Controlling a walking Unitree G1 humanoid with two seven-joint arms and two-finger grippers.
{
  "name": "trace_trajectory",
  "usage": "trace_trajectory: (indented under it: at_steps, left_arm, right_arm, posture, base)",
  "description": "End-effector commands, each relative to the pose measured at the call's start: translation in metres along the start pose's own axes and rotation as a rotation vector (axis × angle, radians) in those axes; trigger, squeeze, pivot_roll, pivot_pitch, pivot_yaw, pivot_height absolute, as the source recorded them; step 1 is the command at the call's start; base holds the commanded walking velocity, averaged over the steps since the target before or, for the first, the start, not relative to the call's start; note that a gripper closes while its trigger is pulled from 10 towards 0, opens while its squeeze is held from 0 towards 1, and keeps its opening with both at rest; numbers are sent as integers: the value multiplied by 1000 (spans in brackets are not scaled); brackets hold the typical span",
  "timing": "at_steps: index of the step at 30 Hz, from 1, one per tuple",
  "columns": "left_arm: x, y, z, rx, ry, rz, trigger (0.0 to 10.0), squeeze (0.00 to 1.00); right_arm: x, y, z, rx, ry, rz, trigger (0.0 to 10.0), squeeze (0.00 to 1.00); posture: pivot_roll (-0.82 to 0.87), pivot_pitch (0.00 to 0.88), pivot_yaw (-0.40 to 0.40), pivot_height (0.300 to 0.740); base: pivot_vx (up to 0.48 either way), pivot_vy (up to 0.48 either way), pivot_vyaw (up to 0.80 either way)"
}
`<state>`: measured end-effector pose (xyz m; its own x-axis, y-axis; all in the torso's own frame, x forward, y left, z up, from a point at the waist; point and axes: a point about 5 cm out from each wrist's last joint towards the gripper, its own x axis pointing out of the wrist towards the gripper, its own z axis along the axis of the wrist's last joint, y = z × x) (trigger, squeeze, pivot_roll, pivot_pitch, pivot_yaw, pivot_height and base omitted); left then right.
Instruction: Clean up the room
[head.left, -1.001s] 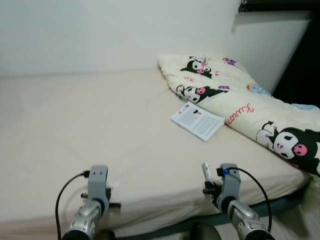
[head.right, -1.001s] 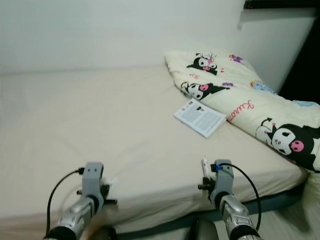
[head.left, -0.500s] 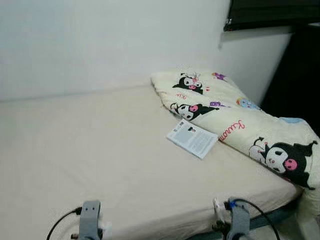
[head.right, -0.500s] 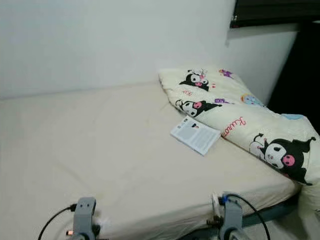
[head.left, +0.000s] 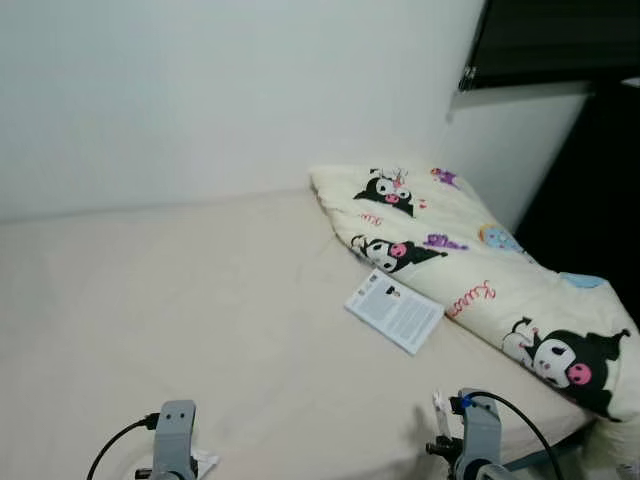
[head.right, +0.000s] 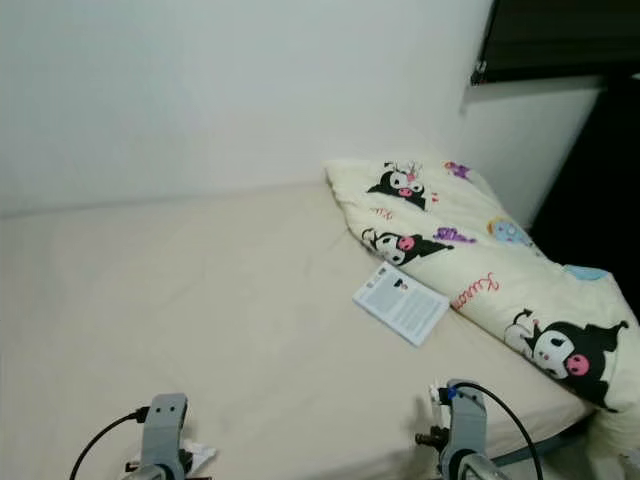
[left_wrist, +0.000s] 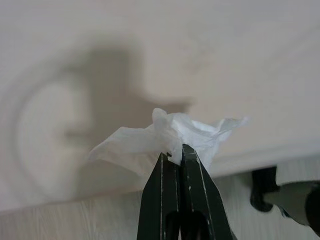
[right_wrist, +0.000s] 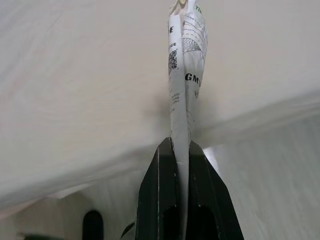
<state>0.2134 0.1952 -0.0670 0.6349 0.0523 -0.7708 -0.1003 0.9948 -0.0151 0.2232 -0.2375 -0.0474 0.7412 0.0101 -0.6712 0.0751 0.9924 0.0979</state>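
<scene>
Crumpled white tissue (left_wrist: 167, 137) sits pinched between the black fingers of the left hand (left_wrist: 175, 152), held low over the near edge of the cream-sheeted bed (head.left: 200, 300). At the right, the right hand (right_wrist: 181, 145) holds a folded printed paper slip (right_wrist: 184, 75), which stands up from its fingertips. Farther back on the bed lies a flat white booklet with small print (head.left: 394, 310), touching a rolled cream quilt with black-and-pink cartoon figures (head.left: 470, 280) that runs along the bed's right side beneath a plain white wall (head.left: 230, 90).
</scene>
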Motion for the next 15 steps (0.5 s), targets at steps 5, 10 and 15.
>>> trace_trajectory:
  at_steps: [5, 10, 15]
  left_arm:
    - [-1, -1, -9, -2, 28, -6, 10000, 0]
    - [-2, 0, -10, 17, 27, -6, 10000, 0]
    - [-2, 1, -14, 34, 35, -7, 10000, 0]
  right_arm:
    - [-3, -4, -5, -27, 13, -12, 10000, 0]
    - [-4, -1, -13, -47, 48, 0, 10000, 0]
    - [-4, 1, -19, -47, 68, 11, 10000, 0]
  posture:
    - [104, 0, -33, 731]
    - [109, 0, -33, 731]
    - [109, 0, -31, 731]
  base:
    - [0, 0, 431]
    - [0, 0, 769]
    - [0, 0, 769]
